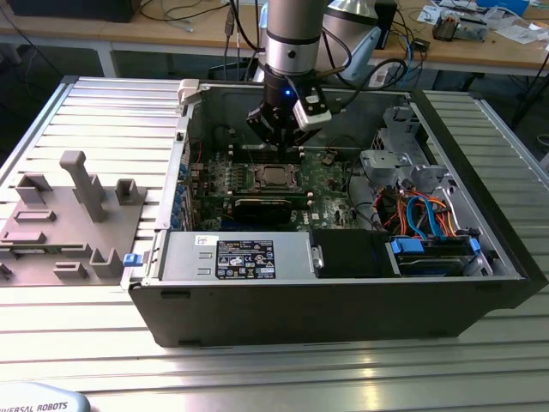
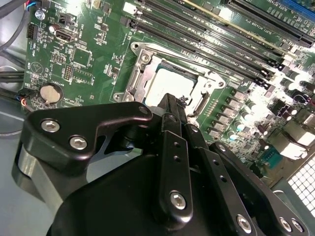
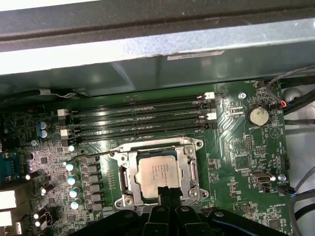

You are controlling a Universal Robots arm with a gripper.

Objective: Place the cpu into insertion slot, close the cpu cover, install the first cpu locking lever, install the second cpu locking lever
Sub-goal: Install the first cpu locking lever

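Observation:
The cpu (image 3: 157, 171) lies flat in the insertion slot (image 3: 127, 199) on the green motherboard, its silvery top showing. The cpu cover (image 3: 124, 169) rests as a metal frame around it, and the chip shows through its window. A thin lever rod (image 3: 91, 155) runs out from one corner of the socket. My gripper (image 3: 165, 189) hangs just above the chip's edge, its two black fingers (image 3: 162, 194) pressed together with nothing between them. The second wrist view has the gripper (image 2: 170, 101) over the cpu (image 2: 170, 82) and cover (image 2: 140, 66). In the exterior view the gripper (image 1: 287, 148) is above the socket (image 1: 274, 178).
The open black computer case (image 1: 343, 300) lies on a ribbed metal table. Memory slots (image 3: 142, 115) run beside the socket. Drive bays with blue and orange cables (image 1: 429, 215) sit on the exterior view's right. A grey fixture plate (image 1: 60, 223) lies on the exterior view's left.

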